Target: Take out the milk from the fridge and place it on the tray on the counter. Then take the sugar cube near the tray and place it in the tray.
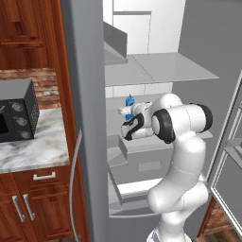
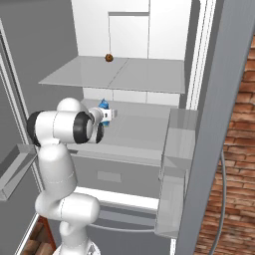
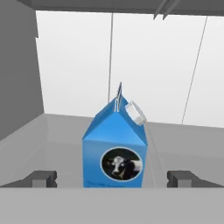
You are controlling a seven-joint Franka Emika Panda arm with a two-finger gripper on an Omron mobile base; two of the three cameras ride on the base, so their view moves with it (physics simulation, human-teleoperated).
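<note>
A: Inside the fridge (image 1: pixel 156 71), on the middle shelf: milk (image 3: pixel 114 148) standing upright, blue carton, gabled top, white screw cap on the right slope, round cow label low on the front face.

B: Confirmed from the left base view, carton top (image 1: pixel 129 101) showing just past the wrist. Position relative to the back wall?

A: Set forward of it, near the shelf's middle; clear shelf floor to both sides.

B: Gripper (image 3: pixel 112 178)?

A: Spread wide, one fingertip (image 3: pixel 41 178) left of the carton, one right, both apart from its sides. Nothing held.

B: Elsewhere?

A: Small brown round item (image 2: pixel 108 58) on the upper shelf, too small to identify. Marble counter (image 1: pixel 33 146) left of the fridge door, dark microwave (image 1: pixel 16 116) on it.
</note>
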